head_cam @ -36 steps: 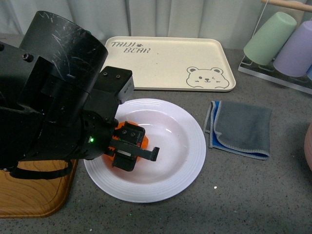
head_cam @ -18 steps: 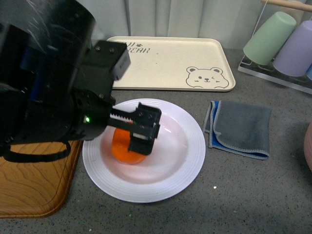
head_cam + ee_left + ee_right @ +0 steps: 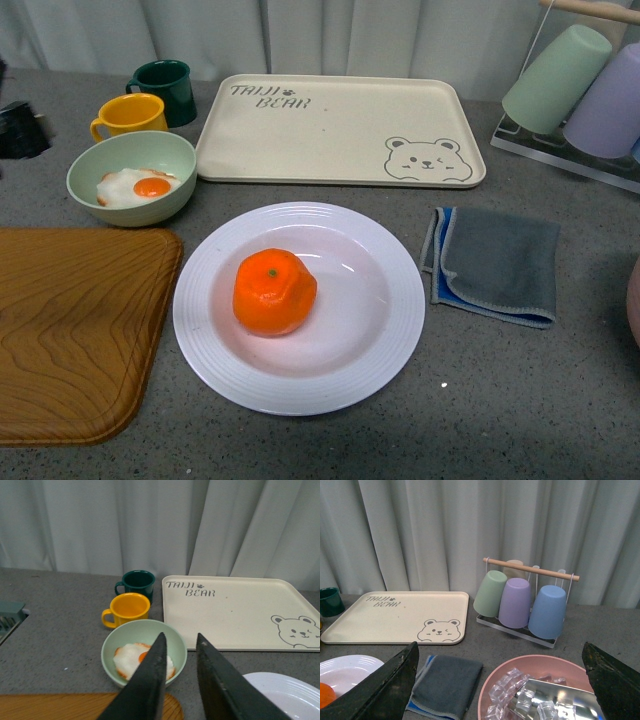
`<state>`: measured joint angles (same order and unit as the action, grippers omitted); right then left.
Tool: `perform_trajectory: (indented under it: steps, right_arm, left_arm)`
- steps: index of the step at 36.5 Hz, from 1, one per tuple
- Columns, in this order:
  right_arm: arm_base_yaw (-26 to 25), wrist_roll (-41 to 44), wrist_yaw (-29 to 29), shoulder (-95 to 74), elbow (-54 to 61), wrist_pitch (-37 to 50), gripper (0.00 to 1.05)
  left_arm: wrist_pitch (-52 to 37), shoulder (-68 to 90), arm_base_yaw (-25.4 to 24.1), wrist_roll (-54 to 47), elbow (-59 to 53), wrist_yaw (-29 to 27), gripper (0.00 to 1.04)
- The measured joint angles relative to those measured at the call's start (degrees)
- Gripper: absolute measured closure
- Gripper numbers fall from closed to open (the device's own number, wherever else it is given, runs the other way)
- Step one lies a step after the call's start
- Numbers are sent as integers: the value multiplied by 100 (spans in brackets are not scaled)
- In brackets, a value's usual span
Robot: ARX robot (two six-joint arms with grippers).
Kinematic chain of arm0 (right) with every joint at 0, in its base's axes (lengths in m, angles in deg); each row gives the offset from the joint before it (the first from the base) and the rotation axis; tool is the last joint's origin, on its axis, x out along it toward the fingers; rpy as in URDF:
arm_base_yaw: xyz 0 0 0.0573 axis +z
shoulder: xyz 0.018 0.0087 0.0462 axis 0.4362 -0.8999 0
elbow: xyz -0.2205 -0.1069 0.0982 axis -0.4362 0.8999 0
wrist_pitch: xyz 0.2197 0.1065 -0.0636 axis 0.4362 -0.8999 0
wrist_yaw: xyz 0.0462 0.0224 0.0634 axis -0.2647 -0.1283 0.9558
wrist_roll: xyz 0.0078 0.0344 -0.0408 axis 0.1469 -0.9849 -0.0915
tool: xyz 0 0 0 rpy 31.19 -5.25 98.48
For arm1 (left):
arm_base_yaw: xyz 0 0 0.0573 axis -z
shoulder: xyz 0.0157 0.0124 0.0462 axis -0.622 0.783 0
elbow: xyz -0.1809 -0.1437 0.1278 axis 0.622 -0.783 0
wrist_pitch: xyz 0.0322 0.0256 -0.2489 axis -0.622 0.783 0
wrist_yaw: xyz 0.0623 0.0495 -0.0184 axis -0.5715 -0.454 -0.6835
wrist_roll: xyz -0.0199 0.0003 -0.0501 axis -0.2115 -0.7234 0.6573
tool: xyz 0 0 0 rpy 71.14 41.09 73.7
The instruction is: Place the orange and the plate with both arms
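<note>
The orange sits left of centre in the white ribbed plate, stem dot up, with no gripper touching it. In the left wrist view my left gripper is closing and empty. It is above the table, back from the plate, whose rim shows at a corner. In the right wrist view my right gripper is wide open and empty. The plate rim and a bit of the orange show at the edge there. Only the tip of my left gripper shows in the front view, at the left edge.
A wooden tray lies left of the plate. A cream bear tray lies behind it and a grey cloth to its right. A pale green bowl with a fried egg, a yellow mug and a green mug stand back left. Back right is a cup rack, and at the right edge is a pink bowl of ice.
My left gripper closed further as it moved off the orange on the plate. The arm then drew back to the left, almost out of the front view. The orange stays on the plate.
</note>
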<state>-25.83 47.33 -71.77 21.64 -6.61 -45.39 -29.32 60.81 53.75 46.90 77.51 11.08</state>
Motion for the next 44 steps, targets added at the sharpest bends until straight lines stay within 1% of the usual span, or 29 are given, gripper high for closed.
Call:
perform_trajectory:
  steps: [3,4,7,14,17,24,26,27,31,41,42,44]
  right_arm:
    - [0,0,0,0,0,0,9]
    - [0,0,0,0,0,0,9]
    - [0,0,0,0,0,0,9]
    - [0,0,0,0,0,0,9]
    - [0,2,0,0,0,0,9]
    - [0,0,0,0,0,0,9]
    - [0,2,0,0,0,0,9]
    - [0,0,0,0,0,0,9]
    - [0,0,0,0,0,0,9]
    - [0,2,0,0,0,0,9]
    - [0,2,0,0,0,0,9]
    - [0,2,0,0,0,0,9]
  left_arm:
    - [208,-417,-195,-7,-258,157,98]
    - [293,-592,-256,7,-341,203,101]
    - [575,-1126,-409,-20,-560,411,101]
    - [1342,-2197,-723,-22,-883,675,101]
    - [2218,-3005,-835,-22,-892,789,101]
    - [2946,-3976,-1010,-22,-999,955,101]
    - [3158,-4210,-1244,-24,-1045,1335,101]
    - [3244,-4308,-1329,-26,-1062,1392,101]
    - [3589,-4710,-1499,-24,-1086,1427,101]
    - [4701,-5958,-1512,-26,-1091,1458,101]
    - [5947,-7261,-1515,-26,-1091,1456,101]
    - [6039,-7364,-1515,-26,-1093,1456,101]
